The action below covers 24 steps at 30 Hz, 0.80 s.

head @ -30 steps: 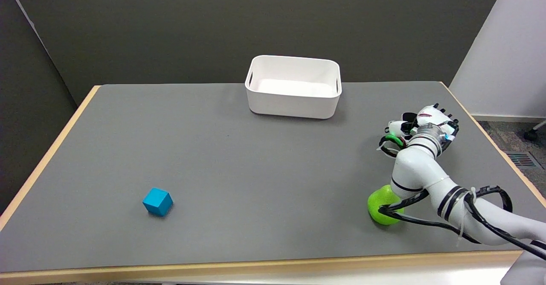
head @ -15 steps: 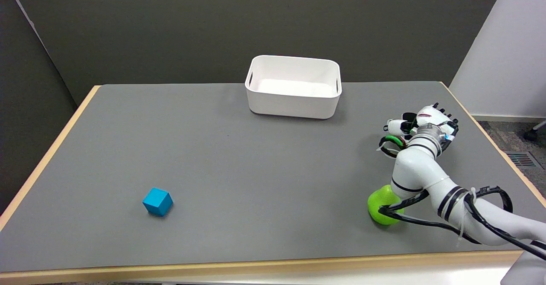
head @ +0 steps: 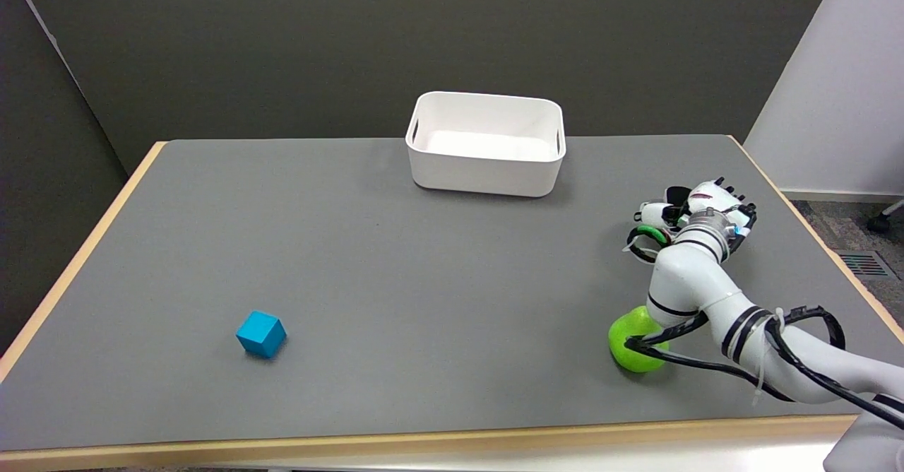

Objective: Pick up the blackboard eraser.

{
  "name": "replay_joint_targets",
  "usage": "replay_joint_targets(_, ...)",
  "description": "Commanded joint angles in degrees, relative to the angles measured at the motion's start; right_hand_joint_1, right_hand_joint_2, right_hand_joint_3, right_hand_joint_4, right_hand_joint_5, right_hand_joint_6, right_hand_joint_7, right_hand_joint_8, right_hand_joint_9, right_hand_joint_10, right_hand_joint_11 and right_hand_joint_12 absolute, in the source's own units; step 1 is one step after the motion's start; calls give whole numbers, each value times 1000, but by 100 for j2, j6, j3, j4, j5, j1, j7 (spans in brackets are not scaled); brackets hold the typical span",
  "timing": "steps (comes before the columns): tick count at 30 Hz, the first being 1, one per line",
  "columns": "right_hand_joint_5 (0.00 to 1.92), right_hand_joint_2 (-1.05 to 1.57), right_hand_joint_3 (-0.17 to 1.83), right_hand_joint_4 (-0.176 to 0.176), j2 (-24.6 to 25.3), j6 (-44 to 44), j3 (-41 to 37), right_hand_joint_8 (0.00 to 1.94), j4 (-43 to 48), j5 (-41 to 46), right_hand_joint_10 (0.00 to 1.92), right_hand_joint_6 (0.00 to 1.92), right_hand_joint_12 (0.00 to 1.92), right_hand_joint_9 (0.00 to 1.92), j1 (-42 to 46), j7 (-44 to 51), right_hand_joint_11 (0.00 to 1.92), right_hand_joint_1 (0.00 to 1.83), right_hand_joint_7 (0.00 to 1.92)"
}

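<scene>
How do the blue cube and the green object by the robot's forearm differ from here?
The blue cube is flat-faced and sharp-edged; the green object is rounded. The blue cube sits at the table's near left in full view; the green object sits near right, partly hidden behind the right arm and its black cable. The blue cube looks smaller than the green object. Both rest on the grey table, and the robot hand touches neither.

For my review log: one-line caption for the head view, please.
Right hand lowered at the table's right side; eraser not visible.
</scene>
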State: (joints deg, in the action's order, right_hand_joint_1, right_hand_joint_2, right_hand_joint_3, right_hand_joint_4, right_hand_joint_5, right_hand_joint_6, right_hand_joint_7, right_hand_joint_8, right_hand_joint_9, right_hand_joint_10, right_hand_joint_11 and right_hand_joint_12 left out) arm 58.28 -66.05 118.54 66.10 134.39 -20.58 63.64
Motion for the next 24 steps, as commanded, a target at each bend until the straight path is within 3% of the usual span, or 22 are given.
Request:
replay_joint_targets(1,109,717,881,-176,26,33,116,789,-147,-169,1124,427,1658,395,-69,8,410,764,412)
replay_joint_targets(2,108,724,883,-176,26,33,145,824,-147,-251,1148,429,1663,415,-69,8,420,775,415)
replay_joint_targets(3,116,741,888,-176,26,33,169,980,-140,-321,1215,431,1685,447,-69,8,426,805,376)
replay_joint_targets(4,138,781,899,-176,26,33,179,1387,-131,-370,1370,437,1741,505,-68,24,421,873,248)
replay_joint_targets(5,151,886,815,-176,26,33,179,1661,-115,-472,1485,476,1800,539,-60,48,384,963,228)
replay_joint_targets(7,167,1232,452,-176,26,33,186,1919,-92,-673,1632,647,1920,560,-29,56,241,1191,425)
replay_joint_targets(9,259,1207,483,-176,26,25,211,1908,-51,-975,1659,847,1916,572,20,64,228,1206,452)
replay_joint_targets(11,269,1185,535,-176,26,25,211,1929,-10,-1110,1668,895,1918,560,28,61,231,1205,460)
replay_joint_targets(13,374,1361,110,-176,26,27,202,1835,55,-1312,1811,1615,1921,524,44,15,310,1244,414)
replay_joint_targets(14,365,1415,-10,-176,26,56,180,1834,114,-1496,1854,1725,1921,534,51,8,320,1256,430)
replay_joint_targets(16,279,1456,-88,-176,26,81,155,1879,245,-1830,1892,1598,1921,583,43,-81,295,1266,511)
replay_joint_targets(24,289,1438,-58,-176,75,360,317,1848,903,-3756,1918,1604,1921,590,-382,-1445,274,1267,526)
